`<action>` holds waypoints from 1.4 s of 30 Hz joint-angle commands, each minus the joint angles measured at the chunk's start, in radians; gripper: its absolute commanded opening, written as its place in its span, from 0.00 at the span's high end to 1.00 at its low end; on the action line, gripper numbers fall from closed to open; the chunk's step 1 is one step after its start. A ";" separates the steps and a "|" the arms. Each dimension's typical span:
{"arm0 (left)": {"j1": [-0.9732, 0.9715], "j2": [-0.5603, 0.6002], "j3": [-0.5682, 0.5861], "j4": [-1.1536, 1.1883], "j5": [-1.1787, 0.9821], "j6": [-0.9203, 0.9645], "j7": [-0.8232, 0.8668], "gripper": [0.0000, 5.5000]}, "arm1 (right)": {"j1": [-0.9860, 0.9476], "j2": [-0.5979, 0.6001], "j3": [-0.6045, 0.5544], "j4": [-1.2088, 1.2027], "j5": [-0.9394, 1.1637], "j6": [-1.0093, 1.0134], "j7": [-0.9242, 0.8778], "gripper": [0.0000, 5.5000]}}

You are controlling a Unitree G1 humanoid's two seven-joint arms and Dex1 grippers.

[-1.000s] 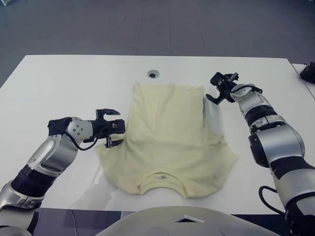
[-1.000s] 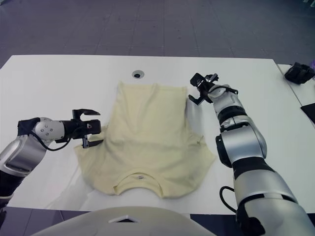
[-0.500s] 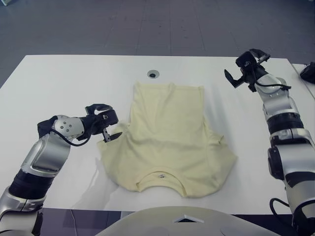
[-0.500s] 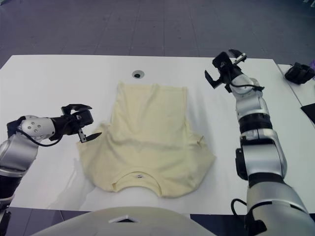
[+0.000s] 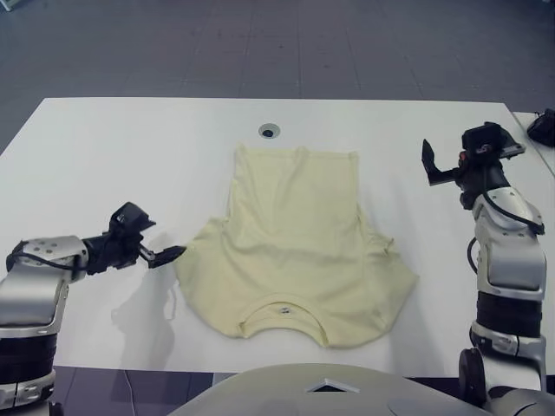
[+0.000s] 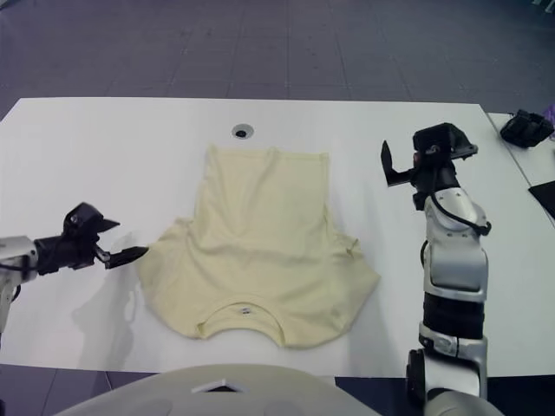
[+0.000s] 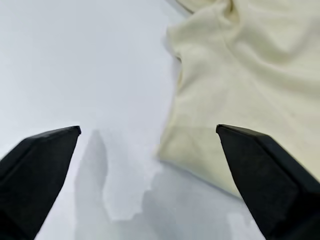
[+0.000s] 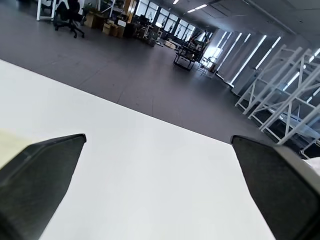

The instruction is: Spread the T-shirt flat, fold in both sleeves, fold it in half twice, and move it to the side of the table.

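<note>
A pale yellow T-shirt (image 5: 299,243) lies on the white table (image 5: 113,147), collar toward me and hem at the far end. Its body is narrow at the far end and wider by the collar, with a rumpled fold on the right side (image 5: 381,247). My left gripper (image 5: 149,236) hovers open just left of the shirt's left edge, holding nothing. In the left wrist view the left gripper (image 7: 150,150) has its fingers spread wide, with the shirt's edge (image 7: 200,115) beyond them. My right gripper (image 5: 468,158) is open above bare table right of the shirt, well clear of it.
A small round hole (image 5: 269,131) sits in the table beyond the hem. A dark object (image 5: 544,126) lies on a neighbouring surface at the far right. Bare table stretches on both sides of the shirt.
My left gripper has drawn back to the left, off the shirt's left edge. My right arm has swung from the shirt's far right corner out to the right, turning its gripper upward.
</note>
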 commanded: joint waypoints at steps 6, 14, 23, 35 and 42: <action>-0.004 -0.039 -0.056 0.135 -0.087 0.004 0.014 0.37 | 0.025 0.036 -0.066 -0.231 0.056 0.253 -0.058 0.02; 0.035 -0.008 -0.094 0.123 -0.097 -0.040 0.023 0.62 | 0.014 0.016 -0.032 -0.199 0.055 0.247 -0.050 0.02; 0.048 0.038 -0.141 0.157 -0.071 -0.108 0.037 0.90 | 0.006 0.006 -0.018 -0.180 0.049 0.231 -0.054 0.02; -0.081 0.074 -0.158 0.382 0.000 -0.186 0.144 1.00 | 0.002 -0.019 -0.016 -0.134 0.048 0.203 -0.048 0.02; -0.208 0.132 -0.170 0.513 0.031 -0.231 0.113 1.00 | 0.008 -0.021 -0.007 -0.128 0.042 0.192 -0.054 0.02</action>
